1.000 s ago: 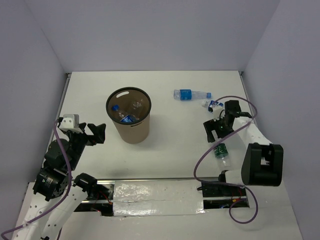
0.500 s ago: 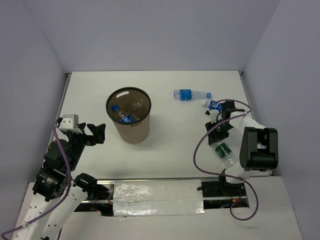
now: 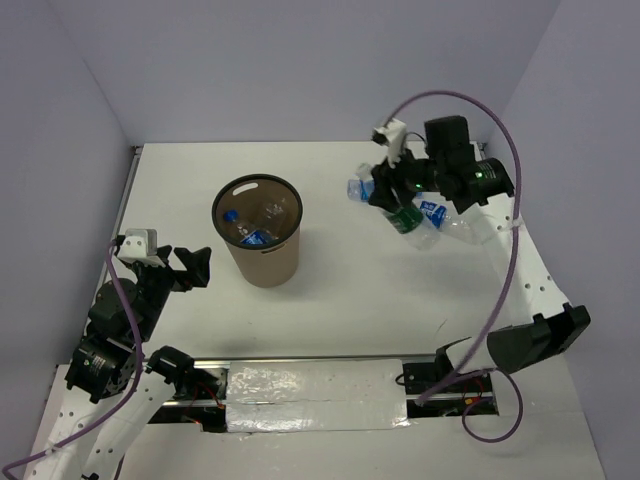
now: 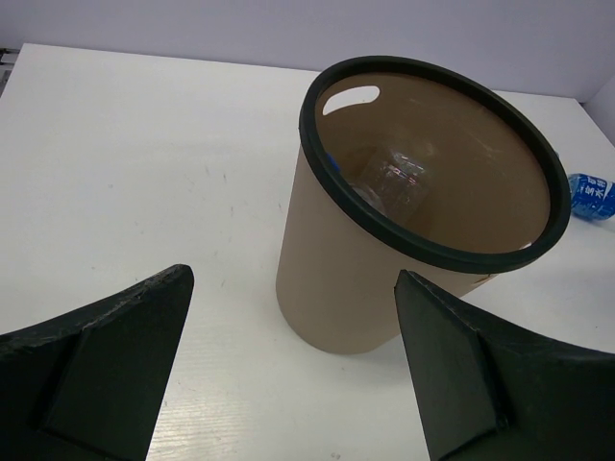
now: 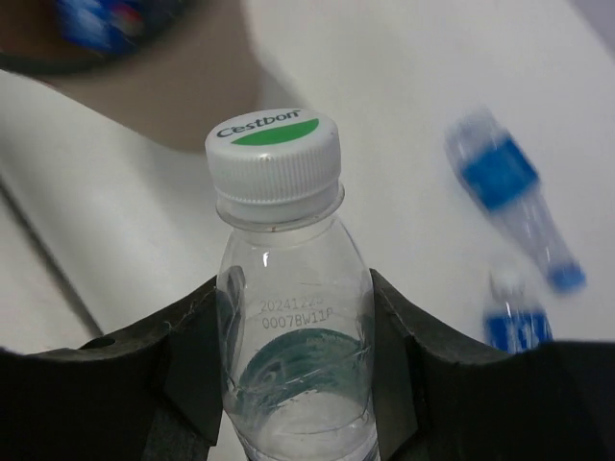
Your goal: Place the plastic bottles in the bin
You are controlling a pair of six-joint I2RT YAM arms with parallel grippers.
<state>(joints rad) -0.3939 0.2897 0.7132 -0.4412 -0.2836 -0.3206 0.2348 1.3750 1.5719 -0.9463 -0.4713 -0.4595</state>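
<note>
My right gripper (image 3: 398,205) is shut on the green-label plastic bottle (image 3: 407,220), held in the air right of the bin (image 3: 262,262). In the right wrist view that bottle (image 5: 293,317) stands cap-up between both fingers (image 5: 192,355). Two blue-label bottles lie on the table: one (image 3: 356,189) partly behind the gripper, one (image 3: 433,211) just right of it; both show blurred in the right wrist view (image 5: 500,176) (image 5: 515,327). Inside the brown bin lie bottles (image 3: 248,236); the left wrist view shows one (image 4: 397,180) in it. My left gripper (image 3: 198,266) stands open left of the bin (image 4: 336,288).
Grey walls enclose the white table (image 3: 330,300) on three sides. A purple cable (image 3: 505,250) loops around the right arm. A taped strip (image 3: 310,385) runs along the near edge between the arm bases.
My right gripper shut on the green-label bottle near the front right of the table, then lifted it up and back toward the two blue-label bottles. The left arm stayed still.
</note>
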